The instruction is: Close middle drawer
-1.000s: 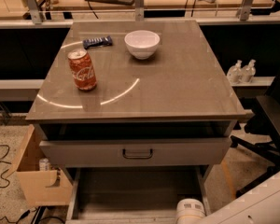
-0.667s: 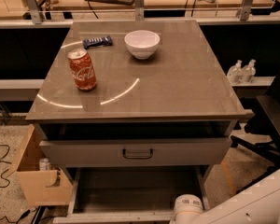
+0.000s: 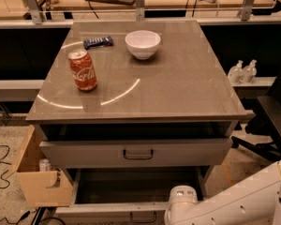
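Gripper (image 3: 180,207) sits low at the frame's bottom edge, against the front of the middle drawer (image 3: 98,213). Can't tell if it's wide or narrow, since the tip is hidden. White arm runs off to my right.

Middle drawer is pulled well out. Its front panel is right beside the gripper to the left, and its dark, empty-looking tray runs away behind the gripper under the cabinet. The small loop handle (image 3: 143,217) is just left of the gripper, partly cut off by the frame.

Handling guess: a stiff metal drawer on slides, light with nothing seen inside, should roll with a steady push. No grasp needed. I'd press flat on the front panel near the handle, at centre, so it doesn't rack sideways.

Taller-fronted drawer (image 3: 84,153) is above the gripper, slightly ajar; not the target.

Far above on the top: a red can (image 3: 83,70) with white Coca-Cola script, a white bowl (image 3: 142,44), and a dark blue snack bar (image 3: 98,42) with unreadable print. Cardboard box (image 3: 37,186) is well to the left.
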Controlling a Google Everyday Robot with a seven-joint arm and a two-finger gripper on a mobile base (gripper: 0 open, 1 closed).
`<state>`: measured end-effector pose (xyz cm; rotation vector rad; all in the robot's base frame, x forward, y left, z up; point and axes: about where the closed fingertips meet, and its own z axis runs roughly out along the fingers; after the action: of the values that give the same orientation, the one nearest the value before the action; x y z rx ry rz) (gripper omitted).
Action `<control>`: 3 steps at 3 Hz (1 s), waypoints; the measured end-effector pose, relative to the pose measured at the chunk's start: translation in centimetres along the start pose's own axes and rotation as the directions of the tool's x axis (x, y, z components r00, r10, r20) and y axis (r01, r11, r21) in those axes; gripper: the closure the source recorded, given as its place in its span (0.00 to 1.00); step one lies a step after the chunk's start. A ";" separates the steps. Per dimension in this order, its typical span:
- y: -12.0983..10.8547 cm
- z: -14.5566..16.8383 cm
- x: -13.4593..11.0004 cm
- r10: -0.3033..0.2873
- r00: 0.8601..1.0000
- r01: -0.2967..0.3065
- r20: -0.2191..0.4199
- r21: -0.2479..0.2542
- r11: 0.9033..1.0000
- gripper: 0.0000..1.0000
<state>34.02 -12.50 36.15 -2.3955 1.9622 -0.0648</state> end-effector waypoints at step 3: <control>-4.9 -2.6 -0.7 -0.048 0.999 0.051 -0.023 0.106 0.993 1.00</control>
<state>38.53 -10.87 39.07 -2.3850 1.8571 -0.1905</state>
